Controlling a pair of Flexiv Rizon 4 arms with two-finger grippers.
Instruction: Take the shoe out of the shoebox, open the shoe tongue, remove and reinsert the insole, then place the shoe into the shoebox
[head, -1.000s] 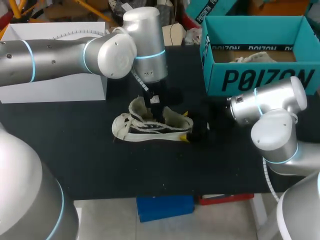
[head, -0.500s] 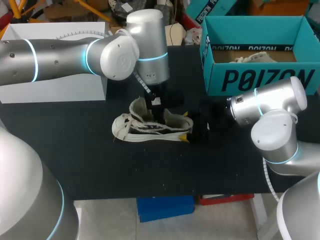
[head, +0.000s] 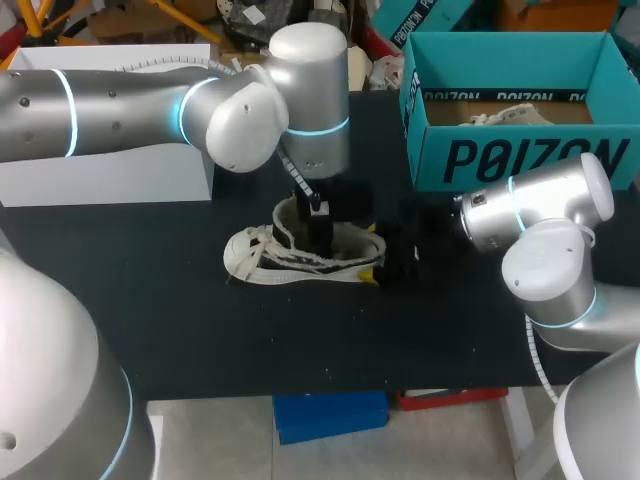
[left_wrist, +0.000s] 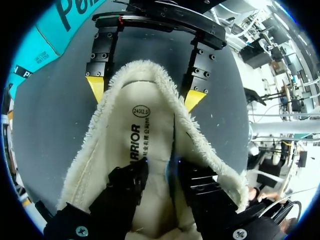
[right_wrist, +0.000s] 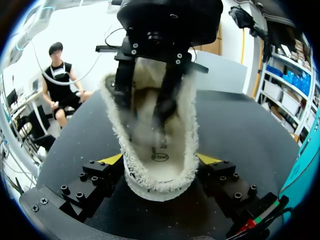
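Right now the shoe (head: 290, 258) stands on its sole near the middle of the black table (head: 200, 330). Its toe points toward my left side and its heel toward my right. The teal shoebox (head: 520, 160) sits open at the far right corner of the table, well apart from the shoe.

My right gripper (right_wrist: 160, 160) is at the heel, low against the table. It straddles the back of the shoe, and its yellow fingertips (right_wrist: 111, 159) stand wide apart, one on each side. Both press into the fleecy collar, so it has the heel clamped between them.

My left gripper (left_wrist: 169, 172) comes down from above into the mouth of the shoe, inside the fleecy collar. It is over the pale insole (left_wrist: 150, 132), whose printed heel end shows just ahead of it. Beyond that end the right gripper's yellow tips flank the collar. My left gripper is not pinching the insole: its fingers are partly open inside the shoe. In the head view my left arm reaches in from the left and hides only part of the shoe's opening.
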